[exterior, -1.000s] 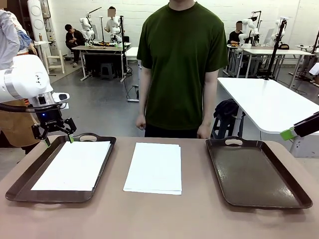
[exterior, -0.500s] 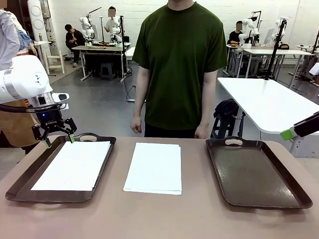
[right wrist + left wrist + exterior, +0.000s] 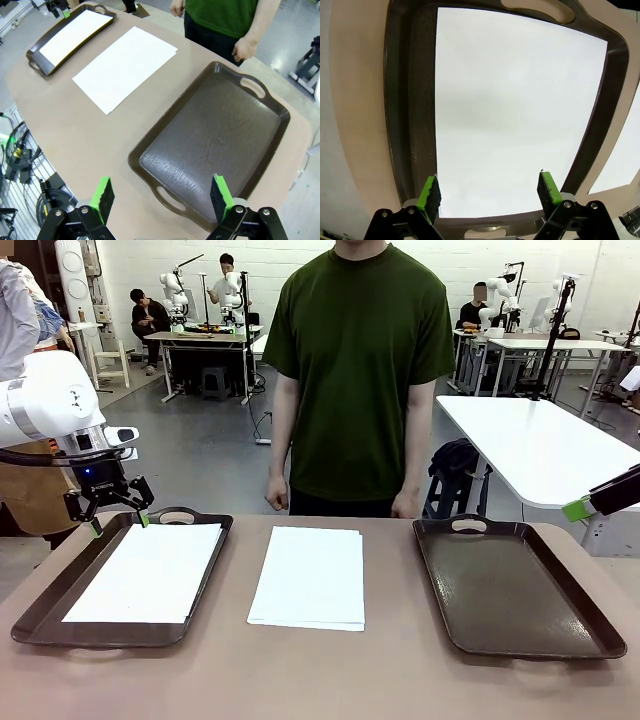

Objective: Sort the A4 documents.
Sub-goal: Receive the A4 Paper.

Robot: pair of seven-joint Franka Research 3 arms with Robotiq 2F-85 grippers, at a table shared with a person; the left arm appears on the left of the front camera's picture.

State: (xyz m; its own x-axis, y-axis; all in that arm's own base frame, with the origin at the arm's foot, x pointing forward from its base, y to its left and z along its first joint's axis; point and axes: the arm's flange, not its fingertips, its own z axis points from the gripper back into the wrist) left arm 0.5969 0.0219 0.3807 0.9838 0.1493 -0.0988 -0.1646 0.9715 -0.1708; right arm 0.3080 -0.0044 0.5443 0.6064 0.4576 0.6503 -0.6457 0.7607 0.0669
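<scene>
A stack of white A4 sheets (image 3: 310,575) lies in the middle of the table; the right wrist view has the same stack (image 3: 125,67). One more white sheet (image 3: 148,572) rests in the left dark brown tray (image 3: 50,605), and in the left wrist view this sheet (image 3: 515,110) covers most of that tray (image 3: 410,110). My left gripper (image 3: 118,521) hangs open over the tray's far left corner, nothing between its fingers (image 3: 431,192). My right gripper (image 3: 161,195) is open, high above the bare right tray (image 3: 215,135). A green pad of the right gripper (image 3: 576,508) shows at the right edge.
A person in a dark green shirt (image 3: 360,370) stands at the far side behind the stack, hands (image 3: 277,492) hanging at the table's edge. The right tray (image 3: 510,585) holds nothing. Bare tabletop (image 3: 320,670) runs along the near side. Cables (image 3: 20,160) hang below the table's near edge.
The person's hand on picture left has shifted a little; both arms and all the paper stay where they were.
</scene>
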